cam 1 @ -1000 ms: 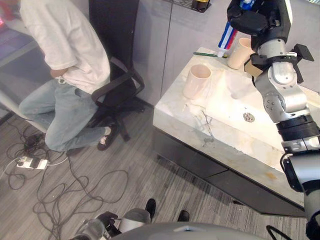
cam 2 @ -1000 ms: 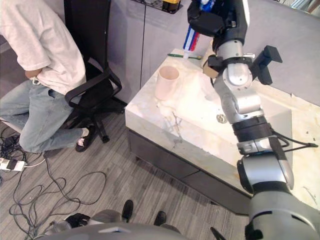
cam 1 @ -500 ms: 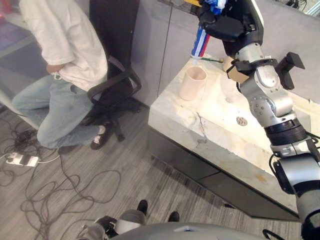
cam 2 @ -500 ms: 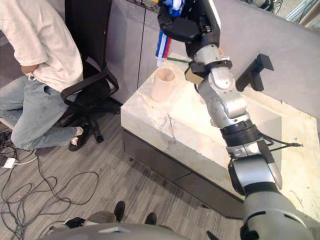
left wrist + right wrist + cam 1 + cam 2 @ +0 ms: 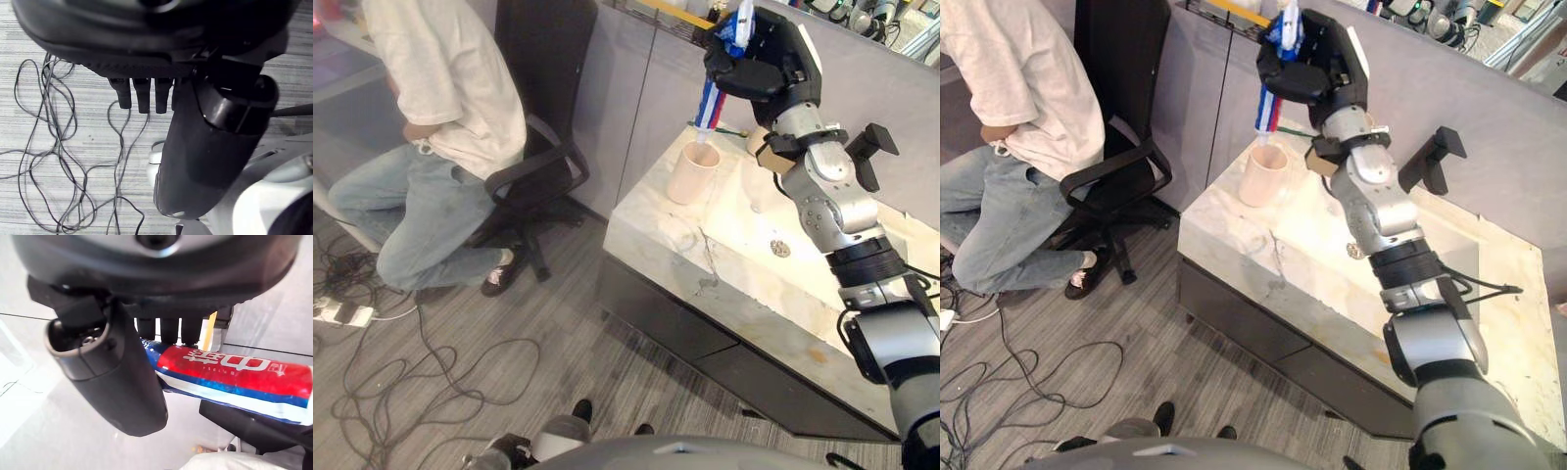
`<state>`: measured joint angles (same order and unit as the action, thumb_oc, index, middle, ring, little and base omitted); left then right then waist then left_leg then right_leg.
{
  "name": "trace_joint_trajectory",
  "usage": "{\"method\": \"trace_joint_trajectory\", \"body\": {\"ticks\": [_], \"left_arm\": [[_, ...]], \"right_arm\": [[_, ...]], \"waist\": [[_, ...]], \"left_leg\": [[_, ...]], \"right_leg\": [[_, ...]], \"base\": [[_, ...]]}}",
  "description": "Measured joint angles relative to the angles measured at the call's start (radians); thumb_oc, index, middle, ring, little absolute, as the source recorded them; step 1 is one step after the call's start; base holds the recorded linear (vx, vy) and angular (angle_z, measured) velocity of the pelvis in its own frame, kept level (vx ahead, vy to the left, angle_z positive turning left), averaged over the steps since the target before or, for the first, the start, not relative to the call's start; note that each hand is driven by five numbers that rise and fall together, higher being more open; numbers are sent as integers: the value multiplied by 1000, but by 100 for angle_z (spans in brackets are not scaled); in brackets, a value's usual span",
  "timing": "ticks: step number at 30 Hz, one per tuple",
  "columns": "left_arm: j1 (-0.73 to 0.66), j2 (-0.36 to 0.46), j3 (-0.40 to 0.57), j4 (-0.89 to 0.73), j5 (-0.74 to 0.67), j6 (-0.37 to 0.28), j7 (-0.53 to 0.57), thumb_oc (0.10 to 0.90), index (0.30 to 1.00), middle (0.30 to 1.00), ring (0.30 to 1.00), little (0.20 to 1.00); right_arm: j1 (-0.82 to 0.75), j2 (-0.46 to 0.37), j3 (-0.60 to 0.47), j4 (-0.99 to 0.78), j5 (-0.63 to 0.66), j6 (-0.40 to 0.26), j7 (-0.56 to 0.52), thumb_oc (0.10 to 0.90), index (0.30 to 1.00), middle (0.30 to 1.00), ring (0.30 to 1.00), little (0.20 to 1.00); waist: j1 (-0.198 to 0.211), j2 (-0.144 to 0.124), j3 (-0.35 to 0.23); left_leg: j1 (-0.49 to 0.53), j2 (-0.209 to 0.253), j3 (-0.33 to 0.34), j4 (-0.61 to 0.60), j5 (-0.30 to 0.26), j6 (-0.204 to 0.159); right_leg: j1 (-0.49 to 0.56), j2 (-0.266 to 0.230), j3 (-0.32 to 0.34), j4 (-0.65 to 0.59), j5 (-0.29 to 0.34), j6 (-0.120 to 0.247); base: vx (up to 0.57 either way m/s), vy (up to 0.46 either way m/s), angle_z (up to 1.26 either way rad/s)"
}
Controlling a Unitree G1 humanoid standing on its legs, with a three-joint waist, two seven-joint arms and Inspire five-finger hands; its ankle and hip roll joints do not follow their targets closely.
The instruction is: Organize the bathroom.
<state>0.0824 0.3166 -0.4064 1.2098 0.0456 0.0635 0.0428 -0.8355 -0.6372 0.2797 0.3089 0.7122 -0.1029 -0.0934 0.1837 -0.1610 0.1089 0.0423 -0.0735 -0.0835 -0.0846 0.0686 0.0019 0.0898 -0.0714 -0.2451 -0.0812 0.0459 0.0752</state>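
The toothpaste tube [image 5: 710,90], striped red, white and blue, hangs with its long axis near vertical, cap end down and crimped end up, tilted slightly so that the lower end leans toward the cup [image 5: 692,172]. Its cap end sits just above the cup's open rim; whether it touches the rim cannot be told. The right hand [image 5: 759,61] is clenched around the tube's upper half, fingers [image 5: 168,330] and thumb wrapped on it, as the right wrist view confirms. The cup, pale pink, stands upright on the marble counter [image 5: 705,264] near the counter's far left corner. Beyond the cup lies a green toothbrush [image 5: 729,128] flat on the counter, and to the right of the cup, partly behind the arm, a second cup [image 5: 759,139] stands. A drain [image 5: 780,249] is set in the basin further right of the cup. Compared with a second ago, the tube has passed from beside the second cup to above the pink cup, though the camera has also shifted. The left hand [image 5: 146,95] hangs over the floor with fingers straight and relaxed. Left of the counter a person [image 5: 431,127] sits on a black office chair [image 5: 543,147].
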Motion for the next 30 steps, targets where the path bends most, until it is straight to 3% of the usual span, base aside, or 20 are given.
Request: {"method": "trace_joint_trajectory", "body": {"ticks": [4, 10, 19, 22, 23, 25, 26, 27, 28, 30], "left_arm": [[8, -1, 2, 1, -1, -9, -1, 800, 900, 900, 900, 900], [7, -1, 16, 8, 0, -37, 1, 800, 900, 900, 900, 900], [6, 8, 21, 19, 1, -40, 13, 800, 900, 900, 900, 900], [0, 8, 25, 21, 2, -42, 18, 800, 900, 900, 900, 900], [-13, 15, 33, 18, 1, -40, 14, 800, 900, 900, 900, 900], [-27, 25, 45, 23, 2, -40, 12, 800, 900, 900, 900, 900], [-62, 49, 50, 24, 5, -40, 16, 800, 900, 900, 900, 900], [-64, 48, 49, 24, 5, -44, 15, 800, 900, 900, 900, 900], [-70, 44, 46, 23, 5, -52, 11, 800, 900, 900, 900, 900], [-70, 33, 38, 21, 5, -58, 1, 800, 900, 900, 900, 900]], "right_arm": [[40, -28, -1, 17, -2, -56, 19, 400, 300, 300, 300, 300], [71, -28, -1, 21, -41, -90, 47, 400, 300, 300, 300, 300], [116, -25, -14, -21, -89, -130, 14, 400, 300, 300, 300, 300], [117, -27, -18, -79, -109, -135, -5, 400, 300, 300, 300, 300], [114, -29, -18, -81, -109, -147, -4, 400, 300, 300, 300, 300], [110, -31, -18, -79, -109, -154, -4, 400, 300, 300, 300, 300], [114, -34, -29, -77, -108, -158, -6, 400, 300, 300, 300, 300], [113, -32, -29, -78, -108, -157, -10, 400, 300, 300, 300, 300], [110, -18, -31, -93, -111, -159, -10, 400, 300, 300, 300, 300], [100, -14, -30, -137, -132, -163, -14, 400, 300, 300, 300, 300]], "waist": [[3, 1, 1], [5, 0, 5], [0, -22, 72], [-36, 17, 101], [-41, 29, 112], [-44, 30, 120], [-45, -2, 158], [-36, -1, 164], [1, 7, 167], [4, 32, 176]], "left_leg": [[1, 0, 0, 0, 3, 5], [1, 3, 1, 0, 2, 4], [-4, 12, -8, 0, -8, 4], [-4, 18, -41, 1, 6, 17], [-12, 20, -45, 19, 0, 4], [-39, 20, -50, 75, -21, -30], [-129, -43, -35, 292, -43, -57], [-153, -48, -19, 346, -49, -55], [-176, -43, -3, 368, -87, -36], [-176, -1, -3, 236, -65, -51]], "right_leg": [[1, 0, -1, 0, -1, 0], [1, 2, 0, 0, -1, 0], [-18, 5, -4, 35, -18, 13], [-37, 6, 12, 93, -32, 21], [-64, 18, 19, 127, -77, -2], [-69, 60, 35, 129, -108, -36], [-28, 41, 53, 77, -76, -113], [-13, 35, 60, 62, -69, -115], [16, 37, 88, 8, -47, -128], [20, 54, 83, -5, -39, -131]], "base": [[113, 25, 0], [103, -17, -1], [86, -84, 2], [24, -138, 27], [57, -48, 22], [63, 14, 39], [96, 68, 45], [121, 93, 6], [123, 96, -54], [107, 74, -30]]}}
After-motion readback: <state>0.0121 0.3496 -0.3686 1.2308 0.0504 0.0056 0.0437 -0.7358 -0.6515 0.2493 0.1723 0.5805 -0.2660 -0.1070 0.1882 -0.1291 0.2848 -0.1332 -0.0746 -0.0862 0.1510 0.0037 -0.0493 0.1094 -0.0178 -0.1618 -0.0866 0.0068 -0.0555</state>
